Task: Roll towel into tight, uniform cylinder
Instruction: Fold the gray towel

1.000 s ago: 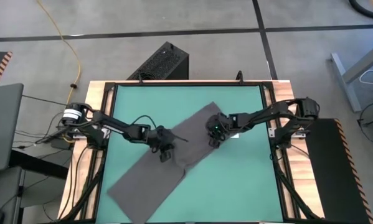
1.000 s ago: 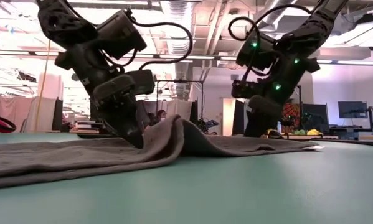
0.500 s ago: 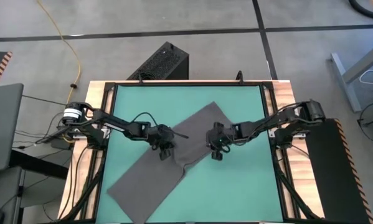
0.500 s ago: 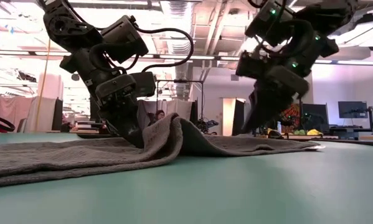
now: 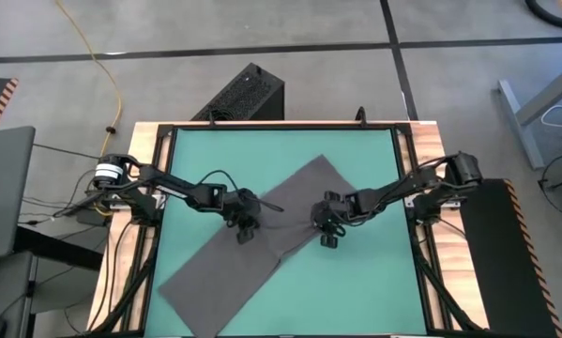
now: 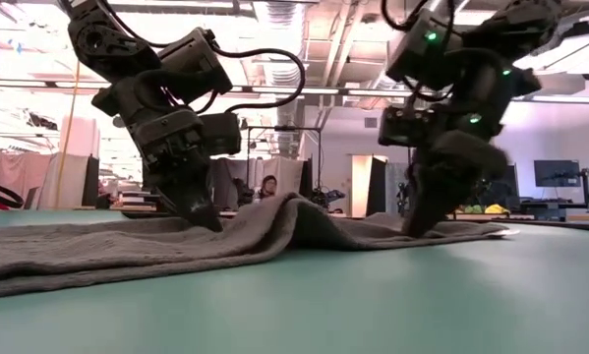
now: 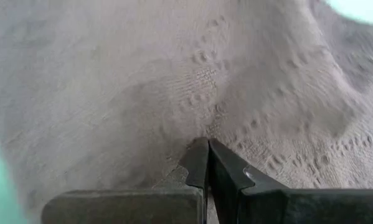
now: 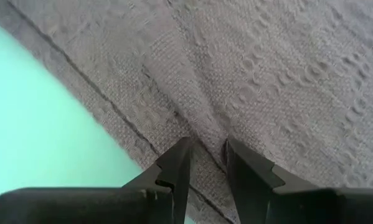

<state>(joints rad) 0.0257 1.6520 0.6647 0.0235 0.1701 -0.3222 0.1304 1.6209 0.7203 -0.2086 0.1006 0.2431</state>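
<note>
The dark grey towel lies spread out slantwise on the green table, from the near left to the far middle. In the low view a soft ridge rises across it between the two grippers. A small white tag shows at its right end. My left gripper is shut, with its tips down on the towel's middle beside the ridge. My right gripper stands open on the towel near its long right edge. My left gripper presses its shut fingertips down on the towel's middle, slanting down from the table's left side; the cloth there lies on the table. My right gripper sets its two parted fingertips on the towel just inside its hemmed long edge. It slants down from the right. A low fold of cloth runs into the gap between the fingers.
Bare green tabletop lies to the near right and at the far left. A black frame rims the table. A black box stands on the floor beyond the far edge.
My right gripper has moved toward the table's near edge along the towel's right side and come down onto the cloth near its long edge, its fingers staying parted. My left gripper has stayed put on the towel, tipping slightly.
</note>
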